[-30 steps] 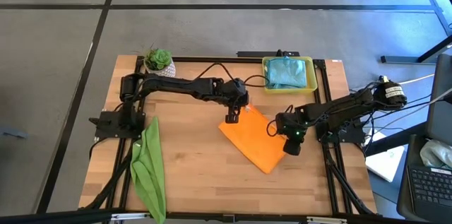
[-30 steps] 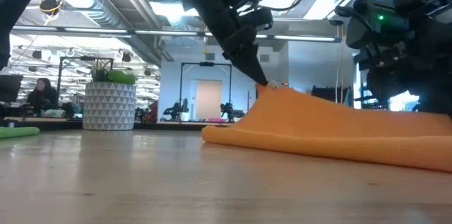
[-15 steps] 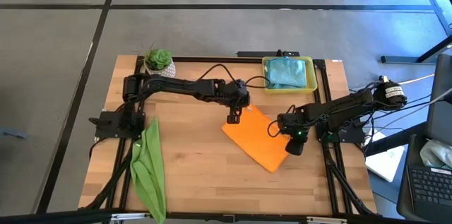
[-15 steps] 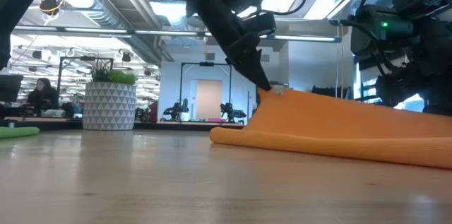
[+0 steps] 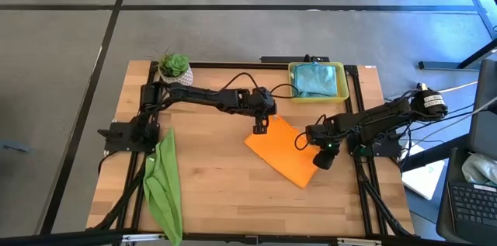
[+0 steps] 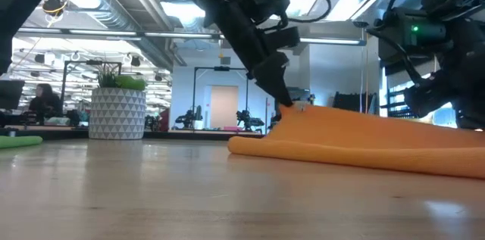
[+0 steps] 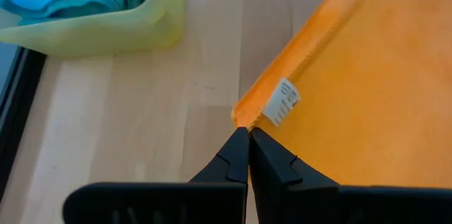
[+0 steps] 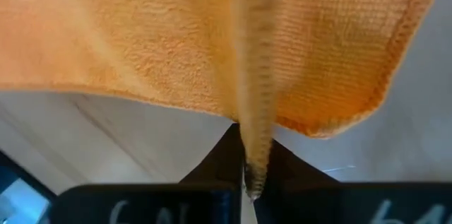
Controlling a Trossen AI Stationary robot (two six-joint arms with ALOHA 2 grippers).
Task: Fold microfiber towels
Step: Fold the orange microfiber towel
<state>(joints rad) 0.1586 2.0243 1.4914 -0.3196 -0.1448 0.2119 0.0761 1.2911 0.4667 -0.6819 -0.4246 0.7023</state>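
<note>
An orange microfiber towel (image 5: 281, 153), folded double, lies slantwise on the wooden table right of centre. My left gripper (image 5: 259, 128) is shut at its far-left corner, next to a white label (image 7: 282, 102). My right gripper (image 5: 321, 161) is shut at its right corner. A lime green towel (image 5: 161, 185) lies bunched in a long strip along the table's left side. Teal towels (image 5: 314, 77) sit in the yellow tray (image 5: 342, 91) at the far edge. My left gripper pinches the orange towel's far-left corner (image 7: 244, 116) between its two fingertips, slanting down from the table's left. That corner (image 6: 292, 107) is held a little above the table; the cloth slopes away from it down to the tabletop. My right gripper pinches a hem edge of the towel's right corner (image 8: 251, 155) between its two fingers, coming steeply from above. The edge runs back between the fingers, and the cloth (image 8: 212, 33) spreads out beyond them.
A potted plant (image 5: 175, 67) stands at the far left corner. Bare wood lies in front of the orange towel, toward the near edge (image 5: 233, 215). A laptop and cables sit off the table at the right.
My left gripper has sunk and gone slightly toward the table's right edge, still shut on the corner. The towel's raised corner stands lower than before, and its left fold has slid a little to the right. My right gripper's wrist has turned in place.
</note>
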